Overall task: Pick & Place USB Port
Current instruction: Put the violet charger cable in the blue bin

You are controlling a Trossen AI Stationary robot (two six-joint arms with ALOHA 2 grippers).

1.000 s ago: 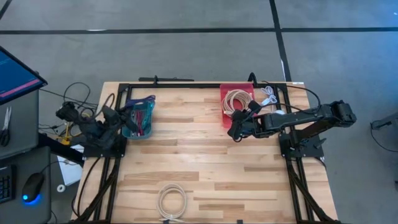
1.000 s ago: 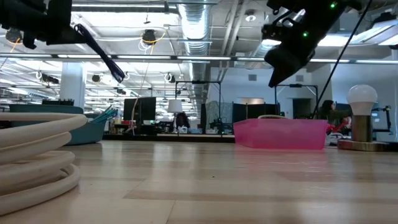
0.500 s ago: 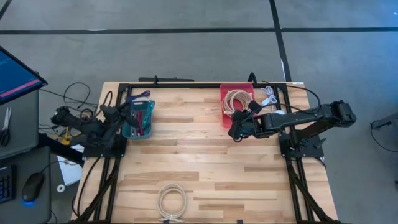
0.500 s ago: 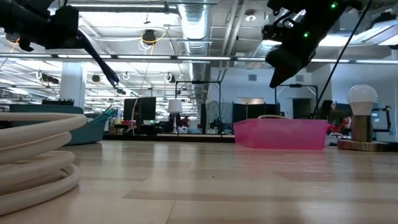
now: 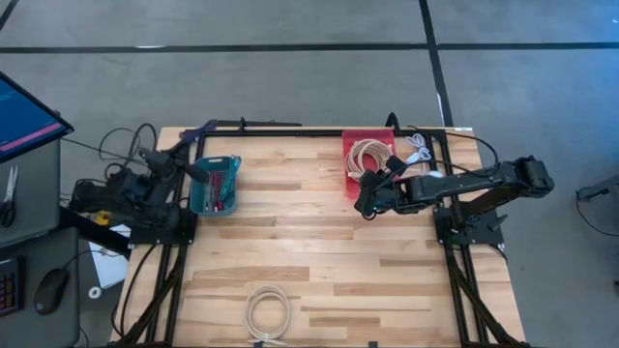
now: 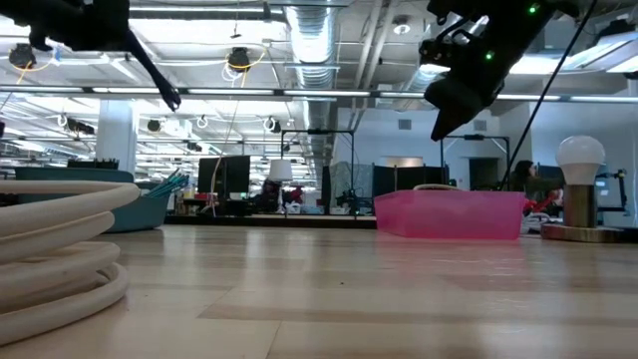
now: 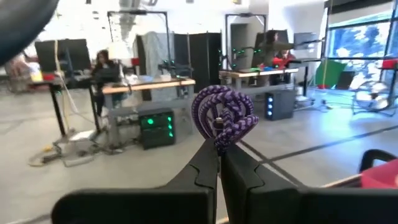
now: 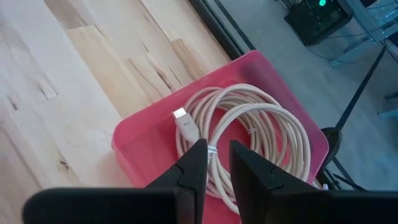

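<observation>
My left gripper (image 7: 219,152) is shut on a small coil of purple braided cable (image 7: 222,117). It hangs high beyond the far left corner of the teal bin (image 5: 215,186), shown in the high view as my left gripper (image 5: 203,131). My right gripper (image 8: 214,163) hovers above the near end of the pink bin (image 8: 140,140), its fingers a narrow gap apart with nothing between them. A coiled white USB cable (image 8: 261,134) lies in that bin, its plug (image 8: 185,122) on top. My left gripper pinches the purple coil's lower loops (image 7: 221,142) between its two fingertips. The fingers point about level. The coil stands bunched just past the tips, lifted clear of the bin and the table.
The teal bin holds more cables. Another white cable coil (image 5: 267,311) lies at the table's near edge and fills the low view's left side (image 6: 50,249). A lamp bulb (image 6: 581,160) stands at the right. Bare wood lies between the two bins.
My left gripper, still shut on the purple cable, has risen from above the teal bin and swung toward the table's far left corner, rolling a little. The cable has gone with it, clear of the bin.
</observation>
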